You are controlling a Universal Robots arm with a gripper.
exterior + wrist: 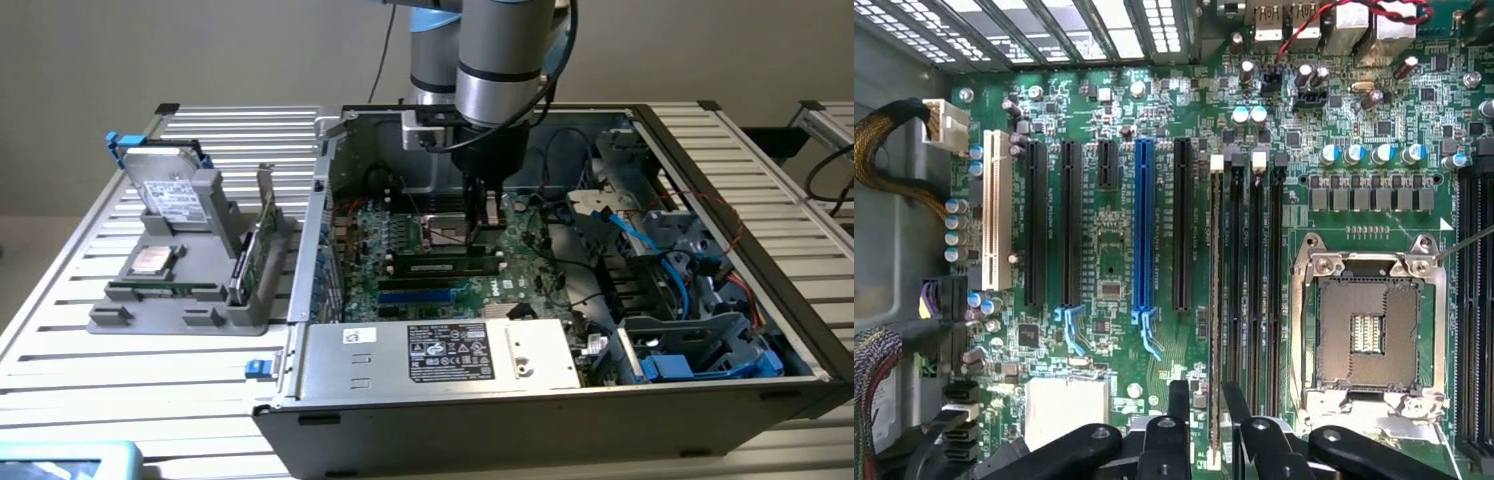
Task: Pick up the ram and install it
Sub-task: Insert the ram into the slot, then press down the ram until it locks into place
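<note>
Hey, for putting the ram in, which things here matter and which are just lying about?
Job: ram, standing in a slot on the motherboard; claw, open, above it.
Lying about: hard drive, expansion card and their grey holder, outside the case on the exterior view's left.

Plain beige wall (200, 50); slatted aluminium table (67, 335).

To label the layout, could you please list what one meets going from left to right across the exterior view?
Silver boxy hard drive, upright green expansion card, green motherboard inside the open case, blue plastic bracket.
</note>
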